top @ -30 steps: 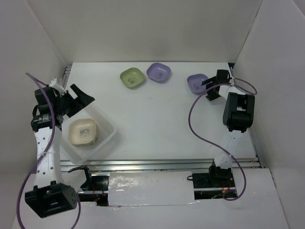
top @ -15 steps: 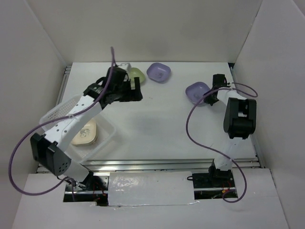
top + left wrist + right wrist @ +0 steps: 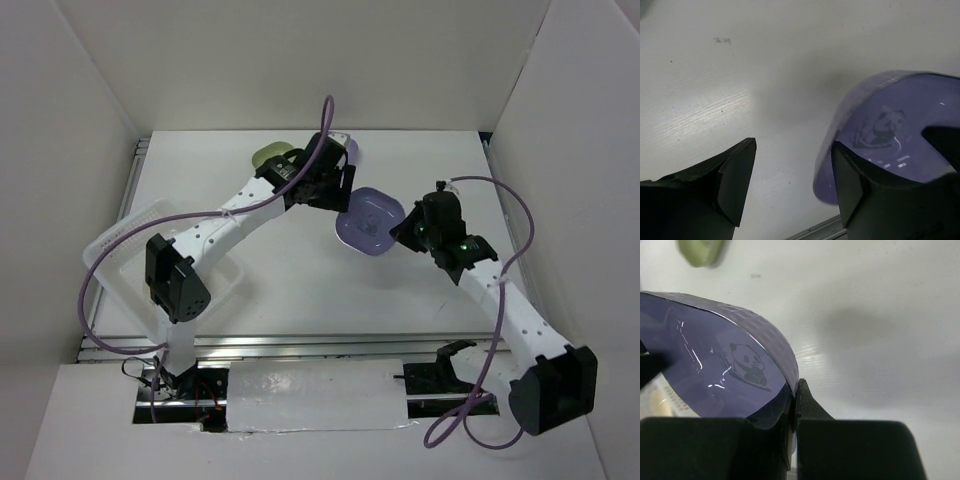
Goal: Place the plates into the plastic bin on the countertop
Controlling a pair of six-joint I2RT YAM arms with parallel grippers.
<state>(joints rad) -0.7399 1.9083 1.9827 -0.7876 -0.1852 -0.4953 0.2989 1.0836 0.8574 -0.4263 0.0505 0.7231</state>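
While the right gripper is clamped shut on the rim of a purple plate, holding it tilted and clear of the countertop near the middle of the workspace, the left gripper reaches in from the other side with its fingers spread. The plate's free edge sits just at the inner face of one of those fingers. The step in hand looks like a transfer in mid-air, with the plate partway to the plastic bin, which stands well apart at the left edge of the countertop. If so, the next move calls for the left fingers to straddle the free rim and close firmly before the right ones let go, and then for a swing back over the bin. The plate is a shallow rounded square with thin walls. Its inside is glossy enough to throw small highlights, its outside looks faintly dimpled, and a small panda print sits at its centre. So slick and narrow a rim will likely slip unless gripped squarely. The countertop is matte white with a faint linear grain. The bin is translucent white with rounded corners. A green plate of the same shape lies at the far side, not yet collected.
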